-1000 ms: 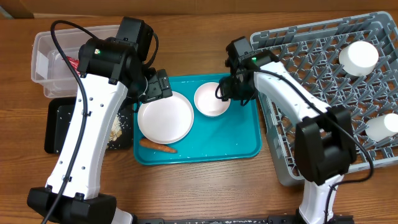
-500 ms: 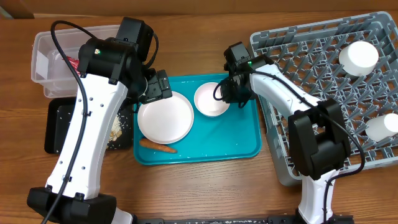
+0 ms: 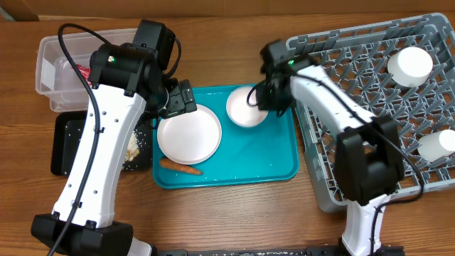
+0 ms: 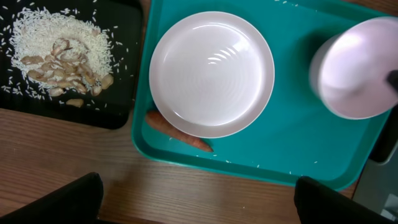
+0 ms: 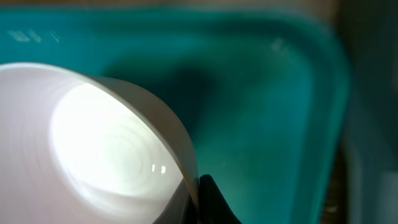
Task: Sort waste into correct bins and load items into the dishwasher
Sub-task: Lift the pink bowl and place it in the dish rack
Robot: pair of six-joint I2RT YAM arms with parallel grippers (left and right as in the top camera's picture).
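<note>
Judged from how things lie, the sorting is nearly done and the loading is partway; at the counter's far left corner the clear tub (image 3: 51, 53) holds a red wrapper (image 3: 82, 71) and something pale I cannot name; just in front of it, along the left edge, the black tray (image 3: 71, 146) carries rice and beige scraps (image 4: 59, 53). The left pincer (image 3: 179, 99) hangs fully spread and empty over the far-left part of the teal tray (image 3: 274, 163), mid-counter; below it the plate (image 3: 189, 134) lies flat and unloaded, with the carrot (image 3: 181, 168) touching its near rim, the one piece of waste not yet binned. The right pincer (image 3: 261, 102) is clamped on the right rim of the bowl (image 3: 245, 107), which is tilted over the tray's far side, probably bound for the rack. Along the right edge the grey rack (image 3: 355, 71) already holds two white cup-like pieces (image 3: 409, 65); no chopsticks show anywhere.
</note>
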